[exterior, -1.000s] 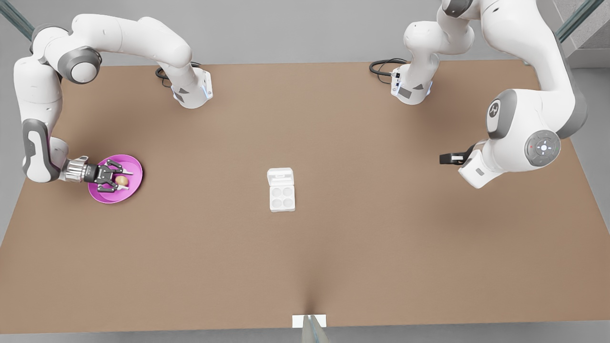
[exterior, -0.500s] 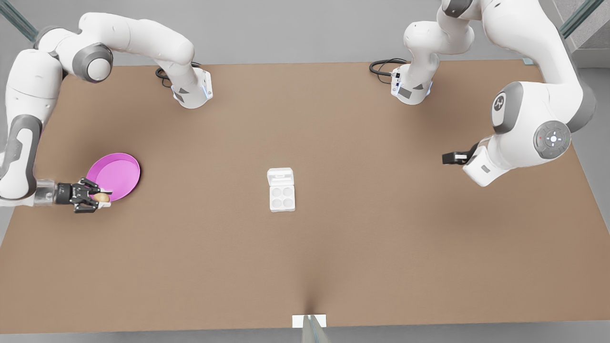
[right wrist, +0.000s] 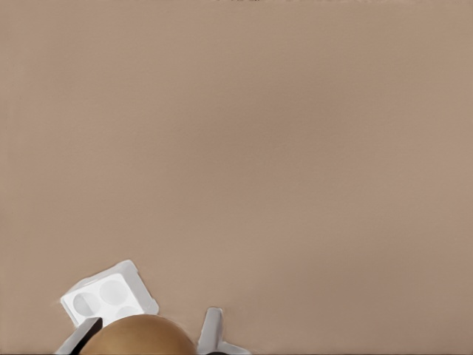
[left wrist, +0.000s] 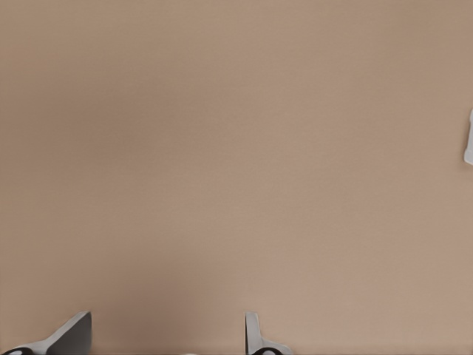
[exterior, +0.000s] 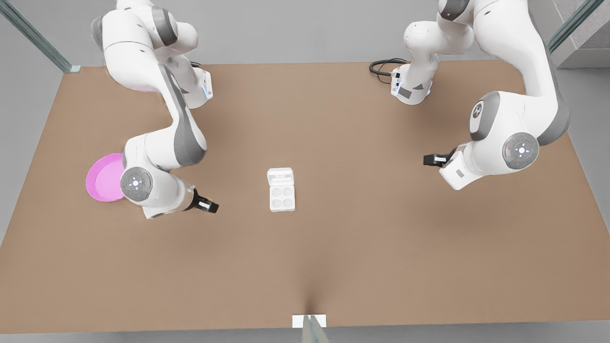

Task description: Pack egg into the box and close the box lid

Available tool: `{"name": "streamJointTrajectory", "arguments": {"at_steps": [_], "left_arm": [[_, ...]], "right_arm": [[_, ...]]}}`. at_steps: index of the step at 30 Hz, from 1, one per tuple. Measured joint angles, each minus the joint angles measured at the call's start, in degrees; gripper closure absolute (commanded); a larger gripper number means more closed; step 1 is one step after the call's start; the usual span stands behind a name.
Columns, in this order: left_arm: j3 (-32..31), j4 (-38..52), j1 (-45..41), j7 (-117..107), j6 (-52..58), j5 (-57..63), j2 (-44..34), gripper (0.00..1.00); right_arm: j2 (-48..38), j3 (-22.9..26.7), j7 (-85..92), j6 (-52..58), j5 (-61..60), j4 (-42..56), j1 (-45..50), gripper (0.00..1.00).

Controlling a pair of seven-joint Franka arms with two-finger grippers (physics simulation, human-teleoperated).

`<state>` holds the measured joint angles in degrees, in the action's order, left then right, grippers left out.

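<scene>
right gripper (right wrist: 144, 336) clamped on egg (right wrist: 137, 334), above counter (exterior: 362, 238) left of box (exterior: 281, 189); lid (exterior: 280, 176) lies open on far side. left gripper (left wrist: 166, 336) spread, empty, waits right. plate (exterior: 102, 177) far left.

No readable text, label, brand or number on any surface

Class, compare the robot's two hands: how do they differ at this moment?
The right hand grips the egg; the left hand is open, holding nothing. The right hand is nearer the box than the left hand. Both hang above the brown table.
</scene>
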<state>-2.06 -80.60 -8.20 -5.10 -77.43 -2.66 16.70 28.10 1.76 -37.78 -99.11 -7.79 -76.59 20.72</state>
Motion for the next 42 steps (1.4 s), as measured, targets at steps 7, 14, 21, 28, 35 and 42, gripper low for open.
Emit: {"name": "streamJointTrajectory", "arguments": {"at_steps": [7, 14, 21, 28, 35, 42], "left_arm": [[0.0, 0.0, 0.1, 0.0, 0.0, 0.2, 0.3, 0.00], [0.0, 0.0, 0.0, 0.0, 0.0, 0.5, 1.2, 0.00], [0.0, 0.0, 0.1, 0.0, 0.1, 0.6, 1.4, 0.00], [0.1, 0.0, 0.0, 0.1, 0.1, 0.6, 1.6, 0.00], [0.1, 0.0, 0.0, 0.0, 0.2, 0.6, 1.6, 0.00], [0.1, 0.1, 0.0, -1.0, 0.4, 0.6, 1.6, 0.00]], "right_arm": [[2.9, -27.4, -5.0, -17.6, 13.0, -7.7, -10.1, 0.79], [11.3, -29.9, -6.2, -27.3, 22.2, -11.2, -11.0, 0.79], [11.6, -37.3, -5.6, -28.7, 28.0, -16.2, -13.5, 0.79], [13.2, -37.7, -6.3, -28.1, 38.1, -19.3, -14.0, 0.79], [17.4, -36.7, -9.0, -34.8, 46.0, -18.9, -13.8, 0.79], [17.5, -35.3, -11.3, -38.6, 45.6, -18.9, -14.1, 0.79]]}}
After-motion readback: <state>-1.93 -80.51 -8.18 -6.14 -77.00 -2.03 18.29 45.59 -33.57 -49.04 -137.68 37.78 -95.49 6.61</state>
